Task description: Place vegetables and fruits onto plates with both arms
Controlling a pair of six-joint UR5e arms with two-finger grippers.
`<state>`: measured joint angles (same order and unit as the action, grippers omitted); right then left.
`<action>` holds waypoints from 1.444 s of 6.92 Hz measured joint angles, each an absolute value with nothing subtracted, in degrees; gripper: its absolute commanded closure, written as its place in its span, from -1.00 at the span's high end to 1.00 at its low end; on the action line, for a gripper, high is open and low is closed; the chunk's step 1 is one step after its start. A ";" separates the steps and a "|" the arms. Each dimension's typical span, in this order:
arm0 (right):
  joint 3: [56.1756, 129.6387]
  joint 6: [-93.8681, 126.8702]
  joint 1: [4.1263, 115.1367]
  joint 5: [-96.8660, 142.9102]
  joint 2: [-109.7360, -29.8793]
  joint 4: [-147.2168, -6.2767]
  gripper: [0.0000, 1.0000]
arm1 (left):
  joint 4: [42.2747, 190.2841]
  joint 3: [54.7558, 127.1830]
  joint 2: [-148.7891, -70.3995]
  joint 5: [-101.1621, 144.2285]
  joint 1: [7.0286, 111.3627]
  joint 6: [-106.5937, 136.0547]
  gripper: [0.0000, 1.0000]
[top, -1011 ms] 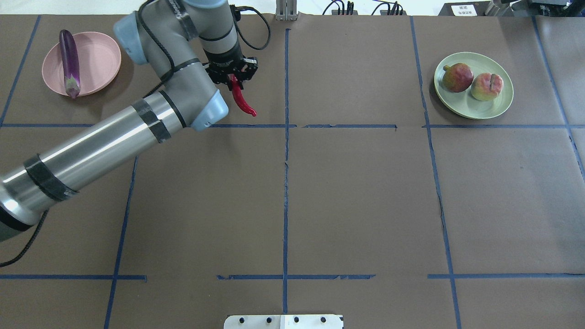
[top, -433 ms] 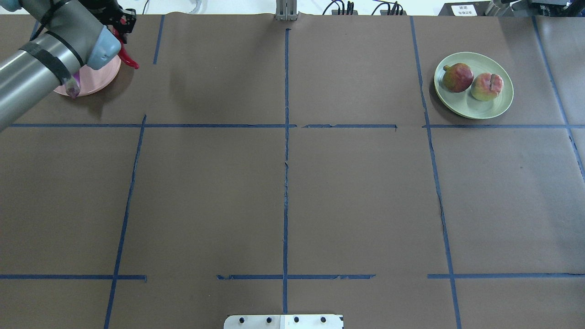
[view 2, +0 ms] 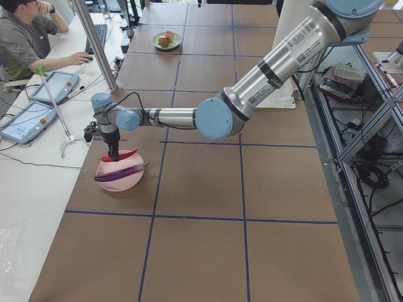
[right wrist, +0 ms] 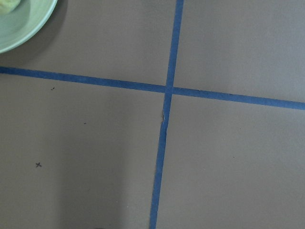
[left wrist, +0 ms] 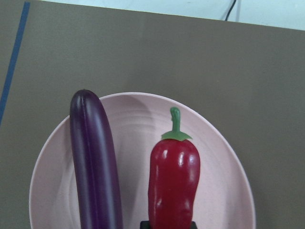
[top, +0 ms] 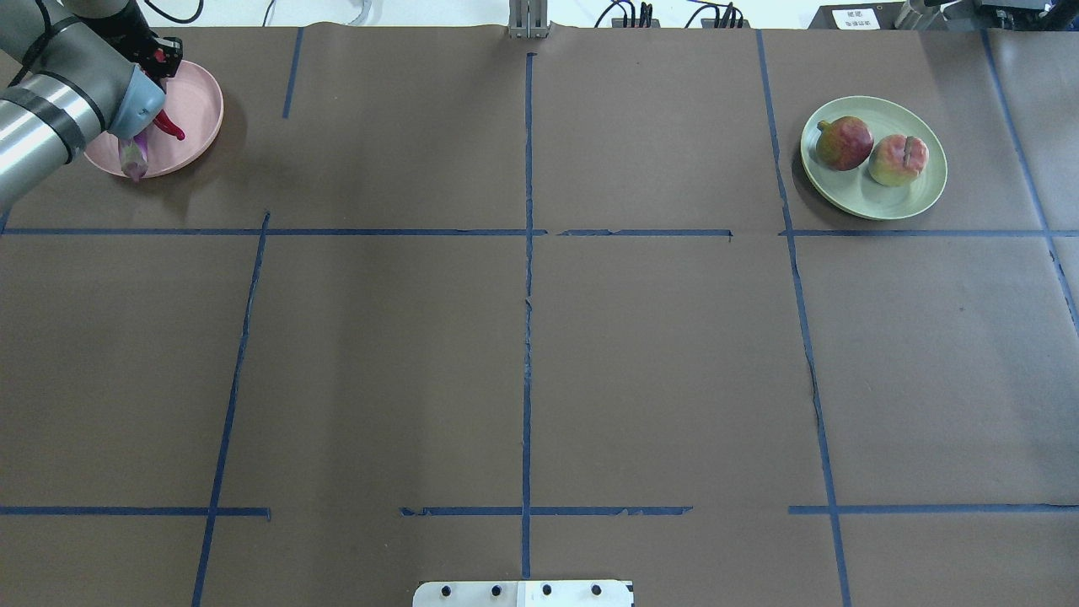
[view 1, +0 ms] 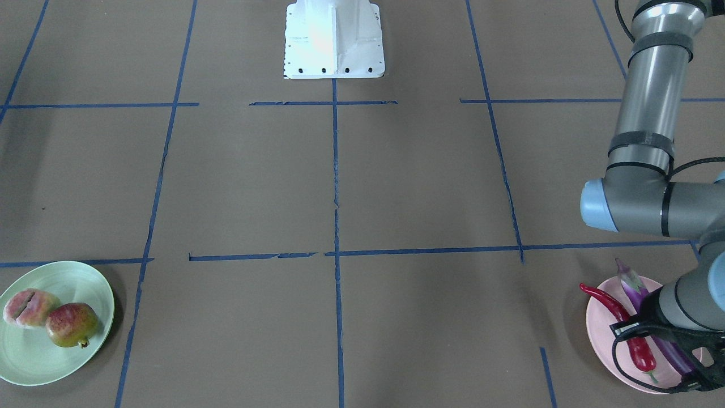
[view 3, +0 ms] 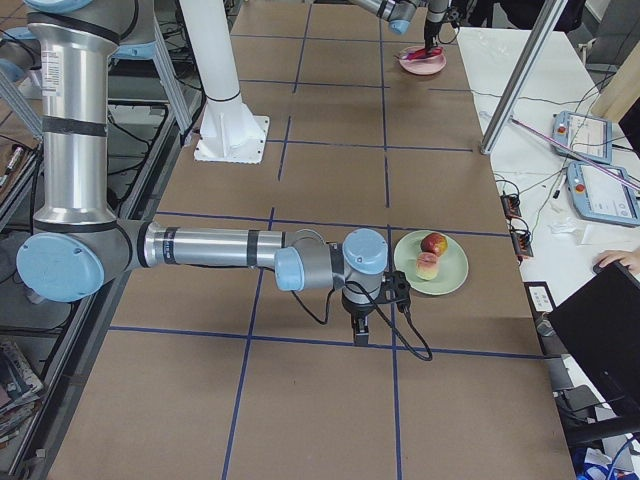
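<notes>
Two left fingers (view 2: 113, 150) point straight down and are clamped on the chili pepper (left wrist: 174, 186), gripping it near its middle so that it hangs level just over the pink plate (left wrist: 133, 129). Its fat end with the green stem lies toward the plate's far rim and its thin tip toward the near side. Just left of it the eggplant (left wrist: 95, 162) lies on the plate, roughly parallel to the pepper and apart from it, with its stem cap reaching over the near rim. The pink plate sits in the far-left corner of the worktop (top: 657, 354), close to the far edge, and the left arm (view 1: 645, 113) bends in over it from the near side, covering part of its left rim in the overhead view. From there a wide stretch of brown worktop, crossed by blue tape lines (top: 527, 337), runs to the green plate (top: 868, 198) at the far right, so the two plates stand well apart. The pomegranate (top: 844, 142) and the peach (top: 899, 159) rest on the green plate side by side, touching or nearly so, both inside its rim. The right fingers (view 3: 360, 330) point down at the worktop near that plate, clear of its rim and beside a tape crossing. Whether they are together or apart I cannot tell. The white base block (view 1: 334, 39) stands at the middle of the near edge.
</notes>
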<state>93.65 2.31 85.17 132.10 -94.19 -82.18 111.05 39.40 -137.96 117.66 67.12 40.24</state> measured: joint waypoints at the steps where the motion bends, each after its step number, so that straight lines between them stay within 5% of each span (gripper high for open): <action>1: 93.65 2.22 85.17 132.10 -94.21 -82.15 1.00 | 111.94 38.87 -137.87 117.57 67.03 39.01 1.00; 6: 94.53 1.99 85.22 132.50 -95.45 -82.23 1.00 | 110.28 60.77 -119.90 130.37 76.06 16.17 1.00; 10: 95.80 1.83 86.79 132.77 -98.26 -83.77 1.00 | 92.30 83.52 -101.24 134.33 85.31 -3.82 1.00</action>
<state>95.80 1.83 86.79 132.77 -98.26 -83.77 92.30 83.52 -101.24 134.33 85.31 -3.82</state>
